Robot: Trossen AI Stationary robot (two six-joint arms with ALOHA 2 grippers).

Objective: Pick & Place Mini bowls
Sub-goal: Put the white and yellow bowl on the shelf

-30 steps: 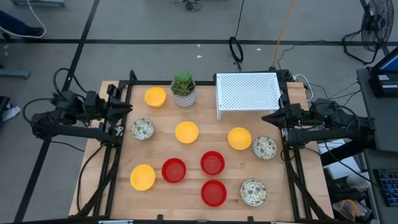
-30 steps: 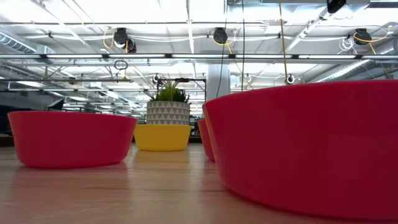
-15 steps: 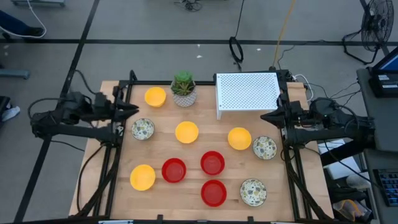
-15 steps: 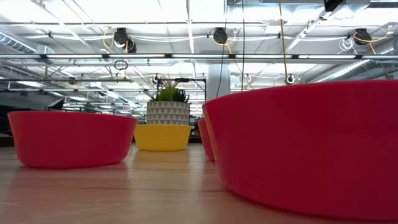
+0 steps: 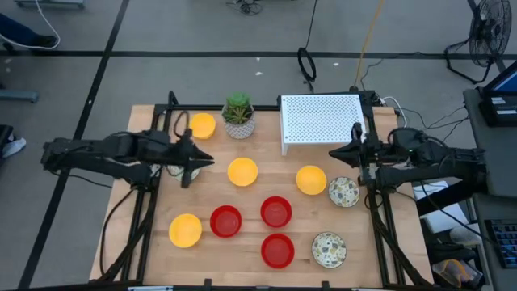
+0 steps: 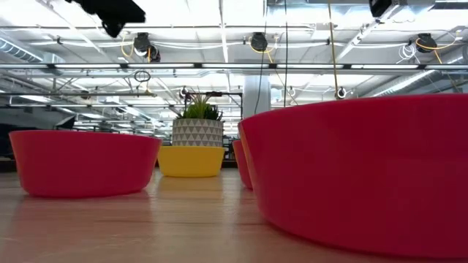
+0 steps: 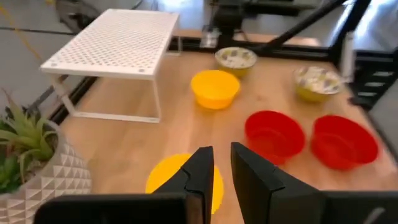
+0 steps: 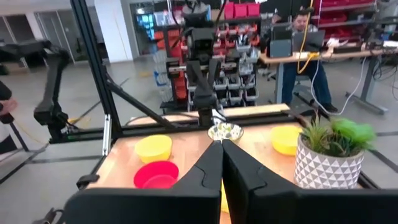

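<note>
From above, the left pincer (image 5: 202,162) hangs empty over the bench (image 5: 145,242) beside a yellow mini bowl (image 5: 242,171). Left wrist view: fingers narrowly parted above it. Rigid, light, probably slick; pinch the rim. Right pincer (image 8: 222,144) shut, empty.

The tabletop (image 5: 250,202) was pale wood with a smooth, low-sheen finish and visible grain. Red mini bowls (image 5: 276,211) and the yellow ones (image 5: 242,171) looked like smooth matt plastic; the speckled ones (image 5: 343,191) had a glazed, ceramic-ish look. The white rack (image 5: 321,119) just beyond the right gripper (image 5: 333,151) was perforated painted metal, and both grippers looked like matt black plastic. The plant pot (image 7: 43,180) had a faceted, matt surface.
</note>
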